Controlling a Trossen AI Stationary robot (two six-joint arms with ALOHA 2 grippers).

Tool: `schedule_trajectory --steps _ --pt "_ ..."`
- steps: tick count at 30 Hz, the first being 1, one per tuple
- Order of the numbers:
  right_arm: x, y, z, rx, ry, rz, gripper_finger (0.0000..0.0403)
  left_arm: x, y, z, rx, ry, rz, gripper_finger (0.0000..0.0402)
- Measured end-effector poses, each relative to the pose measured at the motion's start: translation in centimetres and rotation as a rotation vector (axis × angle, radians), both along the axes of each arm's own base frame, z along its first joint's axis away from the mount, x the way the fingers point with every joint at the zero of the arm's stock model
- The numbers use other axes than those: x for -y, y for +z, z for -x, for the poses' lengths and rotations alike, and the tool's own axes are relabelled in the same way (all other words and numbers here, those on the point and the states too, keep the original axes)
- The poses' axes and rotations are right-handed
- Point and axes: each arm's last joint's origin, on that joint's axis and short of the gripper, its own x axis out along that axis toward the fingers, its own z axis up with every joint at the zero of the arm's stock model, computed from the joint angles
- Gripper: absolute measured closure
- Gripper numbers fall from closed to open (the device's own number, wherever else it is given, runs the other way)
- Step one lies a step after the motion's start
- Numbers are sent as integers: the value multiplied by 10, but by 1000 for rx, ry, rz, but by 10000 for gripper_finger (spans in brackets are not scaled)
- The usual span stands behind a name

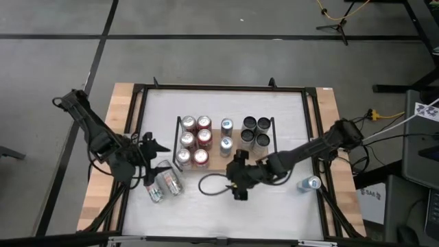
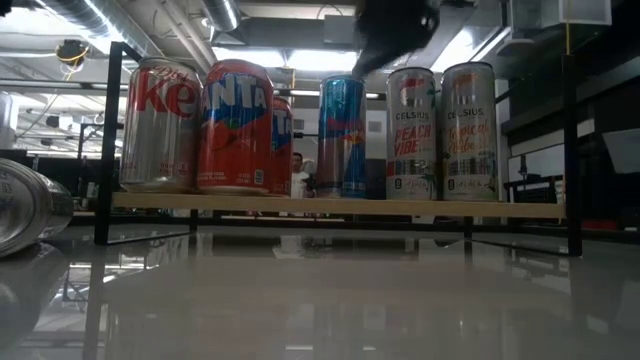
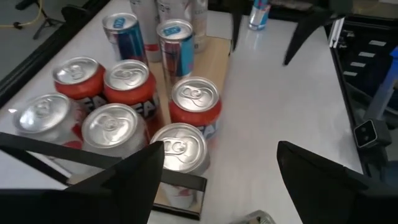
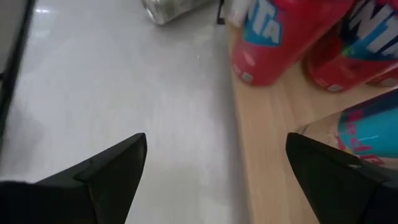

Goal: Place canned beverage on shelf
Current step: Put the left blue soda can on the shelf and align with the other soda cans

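The shelf (image 1: 214, 159), a light-brown board with black end rails, stands mid-table and carries several upright cans: red and silver ones (image 1: 195, 140), two slim blue ones (image 1: 226, 135) and dark-topped ones (image 1: 256, 131). Two silver cans (image 1: 167, 182) lie on their sides on the table to the left of the shelf's near corner. My left gripper (image 1: 151, 147) hovers open just left of the shelf, above those cans, with nothing between its fingers (image 3: 217, 158). My right gripper (image 1: 237, 175) hangs open over the shelf's near edge (image 4: 273, 143), holding nothing.
A blue-and-silver can (image 1: 309, 184) sits on the table near the right frame rail. A black cable loop (image 1: 214, 186) sticks out in the air from my right gripper's arm. Bare white tabletop (image 1: 274, 206) stretches along the near side.
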Motion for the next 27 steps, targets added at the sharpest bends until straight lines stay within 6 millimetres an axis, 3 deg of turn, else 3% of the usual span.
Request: schedule_trajectory --steps 12,27 --pt "31 -33 -9 29 -74 -29 22 4 -7 -5 59 21 17 96" --pt "44 -32 -13 62 -157 32 22 3 -7 -5 70 33 9 96"
